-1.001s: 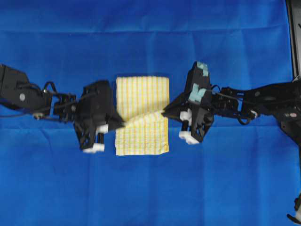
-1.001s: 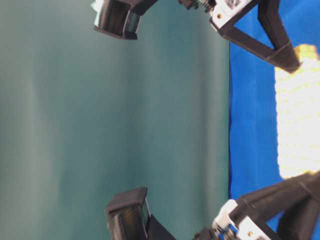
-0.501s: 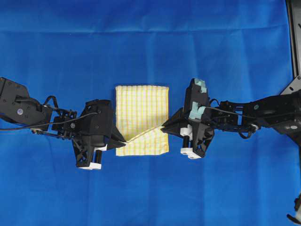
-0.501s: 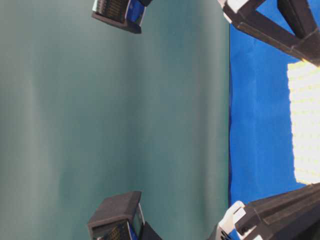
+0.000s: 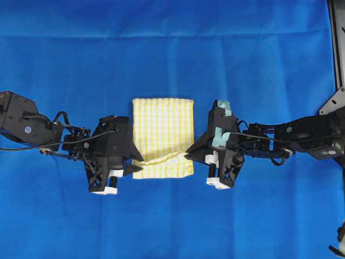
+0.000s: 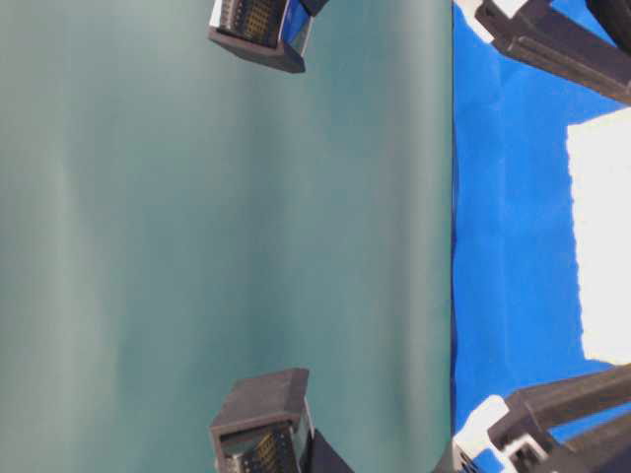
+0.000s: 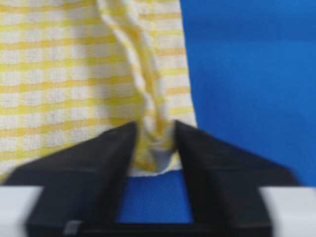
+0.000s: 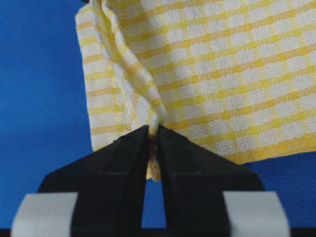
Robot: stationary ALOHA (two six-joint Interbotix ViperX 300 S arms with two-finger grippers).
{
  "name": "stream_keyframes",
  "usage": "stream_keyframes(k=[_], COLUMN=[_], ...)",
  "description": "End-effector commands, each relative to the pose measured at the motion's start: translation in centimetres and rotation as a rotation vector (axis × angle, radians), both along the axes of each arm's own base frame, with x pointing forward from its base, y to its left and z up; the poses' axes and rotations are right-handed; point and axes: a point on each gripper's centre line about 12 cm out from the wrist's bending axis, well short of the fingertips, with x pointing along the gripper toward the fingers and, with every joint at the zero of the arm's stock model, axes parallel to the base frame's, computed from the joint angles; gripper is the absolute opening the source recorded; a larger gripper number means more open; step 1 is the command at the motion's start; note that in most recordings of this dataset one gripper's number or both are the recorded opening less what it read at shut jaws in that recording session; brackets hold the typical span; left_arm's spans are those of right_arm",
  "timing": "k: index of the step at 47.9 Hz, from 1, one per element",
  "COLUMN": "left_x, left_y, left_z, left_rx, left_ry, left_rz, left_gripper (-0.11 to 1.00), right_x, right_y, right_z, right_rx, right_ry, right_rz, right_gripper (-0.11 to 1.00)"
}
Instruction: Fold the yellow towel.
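Note:
The yellow towel (image 5: 161, 124) lies folded on the blue covering, with a twisted ridge of cloth running along its near edge between both grippers. My left gripper (image 5: 141, 160) sits at the near left corner. In the left wrist view its jaws (image 7: 154, 128) stand apart, and the towel (image 7: 64, 74) corner lies loose between them. My right gripper (image 5: 187, 155) is at the near right corner. In the right wrist view it (image 8: 153, 129) is shut on a pinched fold of the towel (image 8: 237, 64). The table-level view shows the towel (image 6: 603, 246) as a bright patch.
The blue table covering (image 5: 172, 48) spreads around the towel on all sides. A dark frame (image 5: 337, 43) stands at the far right edge. In the table-level view a teal backdrop (image 6: 227, 236) fills the left, with the arms' dark housings (image 6: 261, 429) at top and bottom.
Both grippers have carried the lifted towel edge toward the near edge. The left jaws have parted from the corner; the right still pinches its fold.

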Motion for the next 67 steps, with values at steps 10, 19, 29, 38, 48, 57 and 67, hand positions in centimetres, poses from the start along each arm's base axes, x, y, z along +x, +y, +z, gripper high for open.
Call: stream_keyframes(k=[10,19,29,38,48,57,67], left_x=[-0.3,-2.3,-5.9,-9.6,-13.4,-16.2,-18.6], left_y=[0.0,0.4,1.1,2.0,3.1,4.2,4.9], left_z=[3.0,6.3,9.5,11.4,13.1,12.8,11.8], left_rx=[0.000,-0.010,-0.028,-0.050,-0.024,0.025,0.027], left_ry=[-0.034,-0.062,-0.165,-0.314,-0.443,-0.513,-0.568], left_rz=[-0.011,-0.012,-0.013,-0.007,-0.019,-0.024,-0.006], left_gripper=[0.54,0.52,0.52,0.52,0.52,0.52,0.52], right_x=[0.3,-1.5,-5.4,-9.5,-12.7,-15.3,-17.5], right_y=[0.4,0.1,-1.6,-2.9,-3.6,-4.2,-4.5], right_z=[2.5,5.9,9.5,11.9,13.3,12.7,11.4], right_rx=[0.014,-0.002,-0.057,-0.101,-0.121,-0.165,-0.194], right_ry=[-0.058,-0.141,-0.264,-0.371,-0.405,-0.407,-0.437], right_rz=[0.017,0.052,0.068,0.079,0.118,0.146,0.153], right_gripper=[0.70,0.68,0.68,0.68,0.67,0.67,0.67])
